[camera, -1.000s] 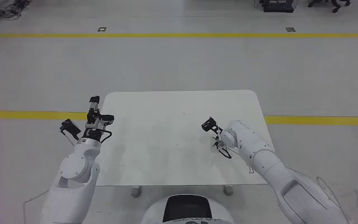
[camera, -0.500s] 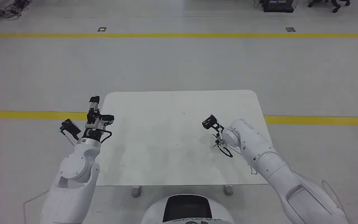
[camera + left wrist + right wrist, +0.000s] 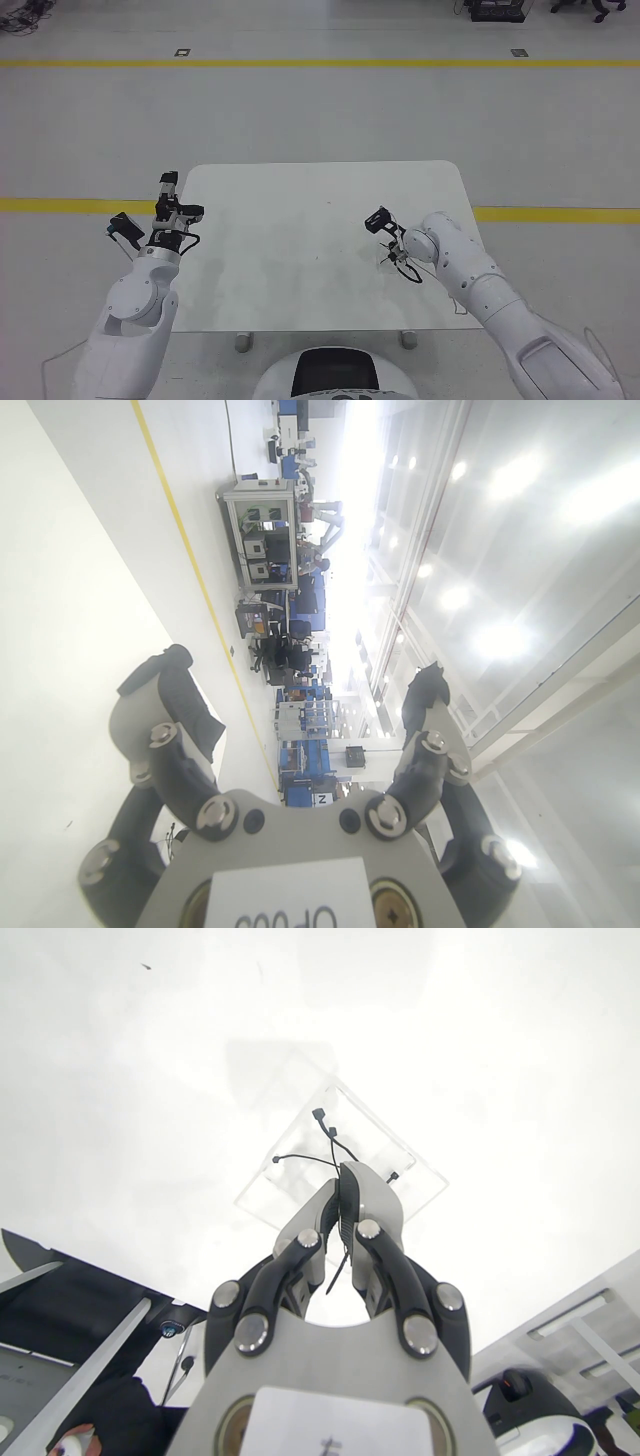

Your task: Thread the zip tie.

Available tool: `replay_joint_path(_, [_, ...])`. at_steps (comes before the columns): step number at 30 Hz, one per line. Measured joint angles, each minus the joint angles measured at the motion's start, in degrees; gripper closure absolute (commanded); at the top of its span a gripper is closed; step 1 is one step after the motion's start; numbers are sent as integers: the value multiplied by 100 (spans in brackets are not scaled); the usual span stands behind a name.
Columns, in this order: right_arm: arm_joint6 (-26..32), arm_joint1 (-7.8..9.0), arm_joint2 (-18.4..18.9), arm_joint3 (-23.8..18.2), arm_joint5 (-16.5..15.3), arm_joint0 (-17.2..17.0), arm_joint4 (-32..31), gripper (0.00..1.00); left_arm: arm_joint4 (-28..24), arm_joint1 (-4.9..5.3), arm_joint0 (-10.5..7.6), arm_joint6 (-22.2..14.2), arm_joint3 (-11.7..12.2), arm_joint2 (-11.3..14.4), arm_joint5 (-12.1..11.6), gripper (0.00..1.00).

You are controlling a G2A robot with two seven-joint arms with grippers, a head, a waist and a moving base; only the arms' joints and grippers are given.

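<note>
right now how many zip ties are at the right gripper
4, counting heads. Two zip ties sit close together over the clear tray, a third apart from them, a fourth beside the right gripper, which is shut on at least one. It may hide more.

A wide stretch of white worktop (image 3: 290,240) lies open between the clear tray (image 3: 270,1193) and the left claw (image 3: 175,200), parked fingers apart at the edge farthest from the tray. Directly above the tray, the right claw (image 3: 341,1175), clamped on a zip tie (image 3: 337,1273), blocks the approach; loose ties (image 3: 300,1157) lie inside.
</note>
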Motion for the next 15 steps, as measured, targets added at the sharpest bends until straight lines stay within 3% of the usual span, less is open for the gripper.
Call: replay_joint_path(15, [65, 55, 180, -117, -215, -83, 172, 100, 0, 0, 0, 0, 0, 0, 0, 0])
